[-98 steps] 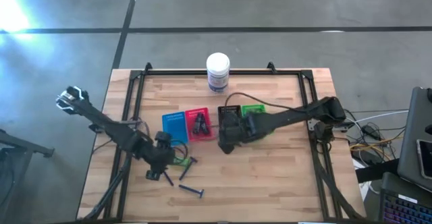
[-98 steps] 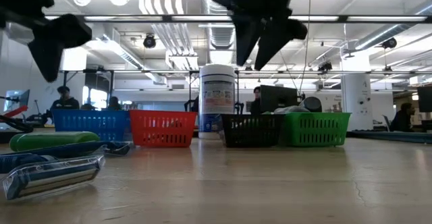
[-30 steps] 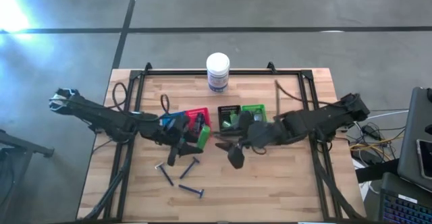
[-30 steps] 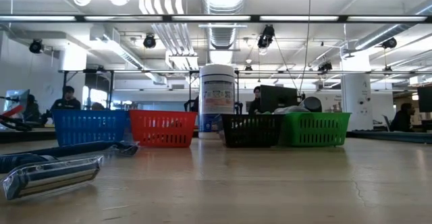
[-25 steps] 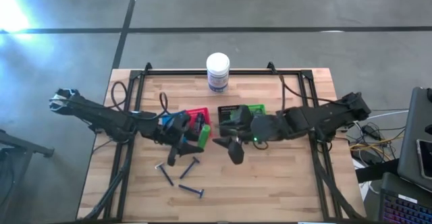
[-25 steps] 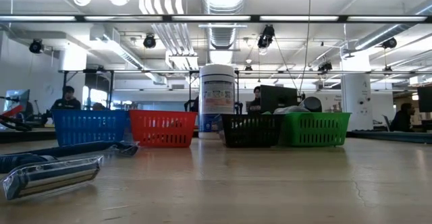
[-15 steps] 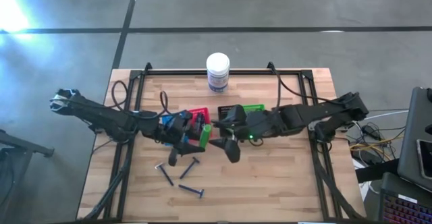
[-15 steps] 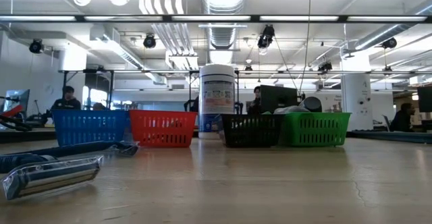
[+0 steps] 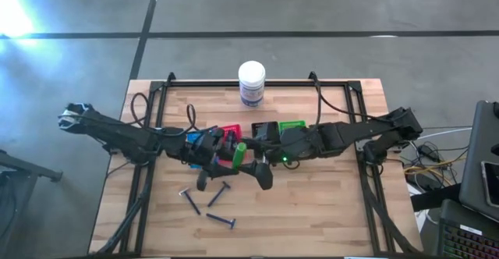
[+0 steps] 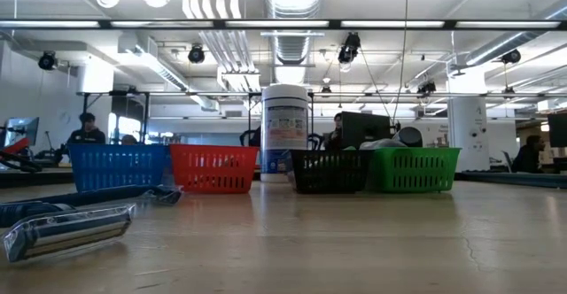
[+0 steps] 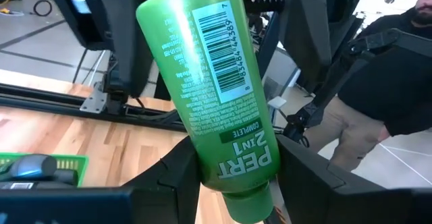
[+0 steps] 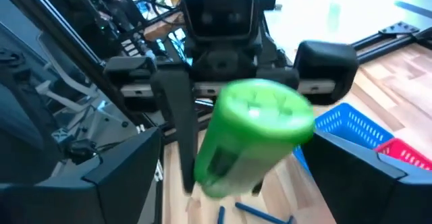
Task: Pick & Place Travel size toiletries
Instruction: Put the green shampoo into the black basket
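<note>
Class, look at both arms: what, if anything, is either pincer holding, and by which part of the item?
The left pincer holds the green tube near its cap end, above the table. The right pincer stands open around the tube's other end, not yet gripping.

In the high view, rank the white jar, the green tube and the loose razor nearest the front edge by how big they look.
1. White jar, clearly largest.
2 and 3. Green tube, held up off the table by the left gripper, and razor look similar in length; the tube is thicker.

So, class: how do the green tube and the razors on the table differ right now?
The green tube is thick, bright green and held off the table in the left tool; the razors are thin, dark-handled and lie flat on the wooden table, untouched. The tube faces the open right tool.
</note>
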Robot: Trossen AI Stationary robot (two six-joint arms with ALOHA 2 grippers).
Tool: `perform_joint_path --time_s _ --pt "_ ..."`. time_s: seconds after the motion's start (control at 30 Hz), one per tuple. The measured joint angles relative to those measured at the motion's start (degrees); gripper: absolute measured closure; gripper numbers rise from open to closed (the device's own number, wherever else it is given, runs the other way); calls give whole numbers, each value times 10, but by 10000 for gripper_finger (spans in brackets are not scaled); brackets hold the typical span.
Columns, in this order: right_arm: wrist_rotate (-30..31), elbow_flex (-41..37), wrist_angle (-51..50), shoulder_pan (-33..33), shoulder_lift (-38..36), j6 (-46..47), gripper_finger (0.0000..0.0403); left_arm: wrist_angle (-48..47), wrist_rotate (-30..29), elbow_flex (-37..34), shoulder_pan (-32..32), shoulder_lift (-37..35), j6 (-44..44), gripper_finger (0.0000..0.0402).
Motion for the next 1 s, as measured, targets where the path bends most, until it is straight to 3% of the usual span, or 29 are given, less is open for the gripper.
perform_joint_path --time_s 0.37,1.0 --pt "-2 0 -12 -12 0 -11 89 1 20 48 0 67 19 236" --pt "8 -1 -47 -15 0 14 144 7 -29 57 18 70 66 236"
